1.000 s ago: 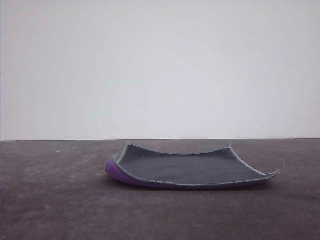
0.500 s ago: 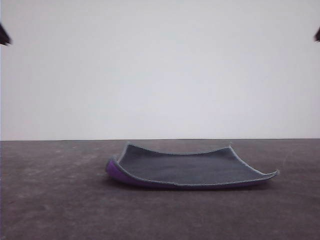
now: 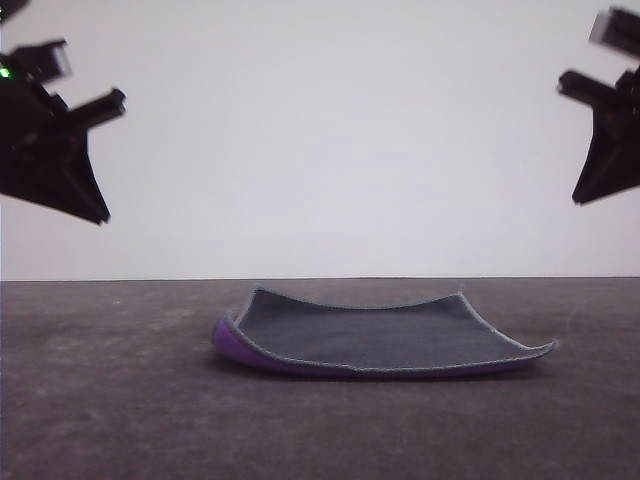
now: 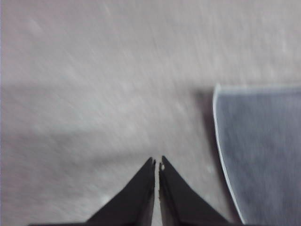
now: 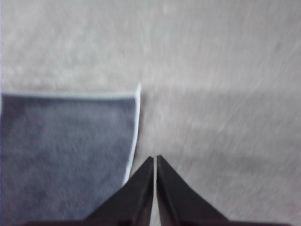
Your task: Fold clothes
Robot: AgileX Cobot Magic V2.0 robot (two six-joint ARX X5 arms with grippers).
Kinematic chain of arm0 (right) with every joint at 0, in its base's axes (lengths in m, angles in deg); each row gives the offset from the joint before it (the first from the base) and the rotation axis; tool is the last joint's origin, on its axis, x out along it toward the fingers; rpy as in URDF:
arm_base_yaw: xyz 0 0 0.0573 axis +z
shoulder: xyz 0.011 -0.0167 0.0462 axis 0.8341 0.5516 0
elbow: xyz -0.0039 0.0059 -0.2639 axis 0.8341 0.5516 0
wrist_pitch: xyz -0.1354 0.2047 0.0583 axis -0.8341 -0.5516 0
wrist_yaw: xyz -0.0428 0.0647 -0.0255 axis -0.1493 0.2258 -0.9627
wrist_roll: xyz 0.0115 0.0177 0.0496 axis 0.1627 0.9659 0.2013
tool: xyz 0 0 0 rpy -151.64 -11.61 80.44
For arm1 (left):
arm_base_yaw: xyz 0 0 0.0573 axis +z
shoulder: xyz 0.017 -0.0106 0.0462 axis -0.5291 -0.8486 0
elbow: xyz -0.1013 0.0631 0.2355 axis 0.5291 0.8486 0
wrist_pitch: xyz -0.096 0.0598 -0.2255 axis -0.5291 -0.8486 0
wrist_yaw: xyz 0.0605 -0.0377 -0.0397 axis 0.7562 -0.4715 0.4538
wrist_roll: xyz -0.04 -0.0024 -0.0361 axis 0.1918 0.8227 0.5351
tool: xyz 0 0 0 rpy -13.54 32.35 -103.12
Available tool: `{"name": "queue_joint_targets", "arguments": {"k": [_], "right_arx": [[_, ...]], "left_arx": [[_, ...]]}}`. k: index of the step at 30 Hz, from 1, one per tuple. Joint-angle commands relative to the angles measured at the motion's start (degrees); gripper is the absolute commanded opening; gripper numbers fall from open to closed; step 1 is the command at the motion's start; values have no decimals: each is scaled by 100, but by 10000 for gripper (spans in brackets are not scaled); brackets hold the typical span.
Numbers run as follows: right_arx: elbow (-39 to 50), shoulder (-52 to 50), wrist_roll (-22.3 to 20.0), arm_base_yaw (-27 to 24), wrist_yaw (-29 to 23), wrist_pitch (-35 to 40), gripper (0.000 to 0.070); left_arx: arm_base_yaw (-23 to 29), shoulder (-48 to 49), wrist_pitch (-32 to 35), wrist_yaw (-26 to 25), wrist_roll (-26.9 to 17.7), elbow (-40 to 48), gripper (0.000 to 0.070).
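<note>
The clothes (image 3: pixel 375 335), a small square cloth, lie dark-grey face up on the table, with curled edges showing purple underneath at the left and front. My left gripper (image 3: pixel 100 215) hangs high at the left edge of the front view, well above and left of the cloth. High at the right edge hangs my right gripper (image 3: pixel 578 198). In the left wrist view the left gripper (image 4: pixel 157 162) is shut over bare table, beside the cloth's (image 4: pixel 263 155) light-bordered edge. Seen from the right wrist, the right gripper (image 5: pixel 154 159) is shut too, just off the cloth's (image 5: pixel 66 150) edge.
The dark table (image 3: pixel 110 400) stretches wide on both sides of the cloth and in front of it. A plain white wall (image 3: pixel 330 140) stands behind.
Both arms have come into the front view from the upper corners, moving inward. The cloth has not moved.
</note>
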Motion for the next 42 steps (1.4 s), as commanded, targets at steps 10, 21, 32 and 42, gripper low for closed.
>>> {"name": "queue_joint_targets", "arguments": {"k": [10, 21, 32, 42], "right_arx": [[-63, 220, -175, 20, 376, -5, 9], [-63, 220, -231, 20, 423, -83, 526], [-152, 691, -111, 20, 947, 287, 522], [-1504, 2584, -109, 20, 1660, 276, 522]], "left_arx": [[-105, -177, 61, -246, -146, -94, 24], [-105, -177, 60, -355, -200, -94, 354], [-142, -616, 405, -949, -31, -276, 352], [-222, -2535, 219, -1622, -25, -1754, 352]]}}
